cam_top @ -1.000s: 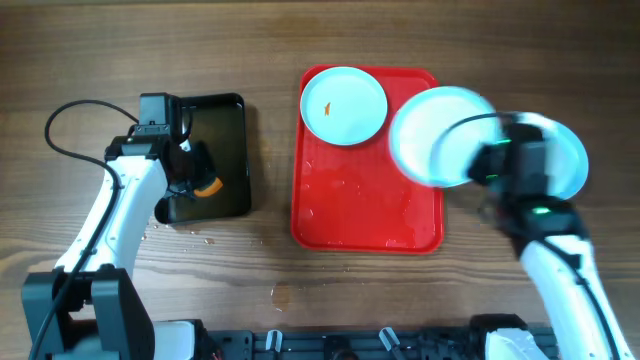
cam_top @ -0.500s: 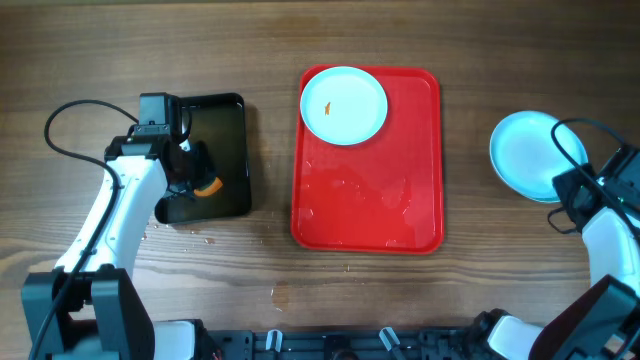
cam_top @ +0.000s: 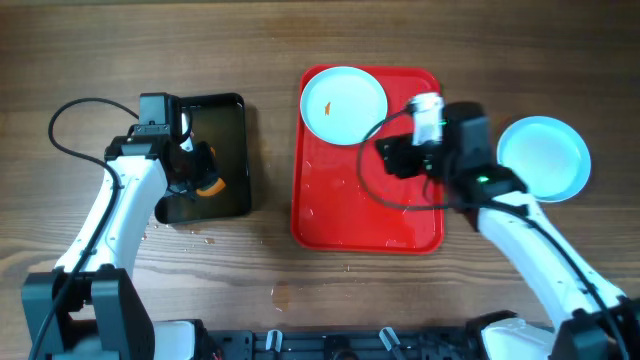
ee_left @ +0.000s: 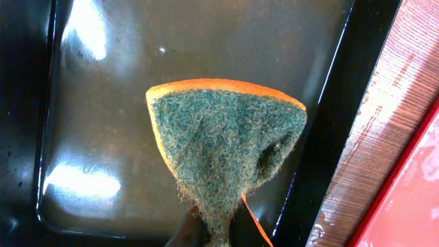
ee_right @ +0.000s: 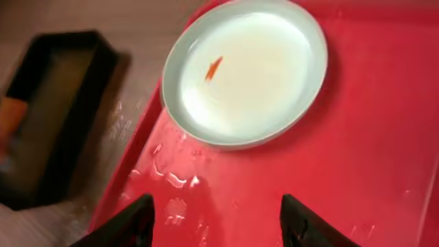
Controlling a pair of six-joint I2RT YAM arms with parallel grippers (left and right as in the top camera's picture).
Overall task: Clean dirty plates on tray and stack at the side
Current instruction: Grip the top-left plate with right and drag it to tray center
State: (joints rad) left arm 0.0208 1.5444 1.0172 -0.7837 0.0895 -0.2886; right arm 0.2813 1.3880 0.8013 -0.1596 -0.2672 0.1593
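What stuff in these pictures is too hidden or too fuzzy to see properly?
Overhead: the side plate is seen from straight above, so any plates under it are hidden.
Left wrist: the sponge covers most of the left gripper, and the bottom edge cuts it off.
Right wrist: the black tray is blurred and cut by the left edge.

Right gripper hangs over the red tray, fingers spread wide, nothing between them. One pale plate sits in the tray's far corner, with an orange smear left of its centre. Water droplets on tray near plate. Black tray at left on the wooden table, blurred.
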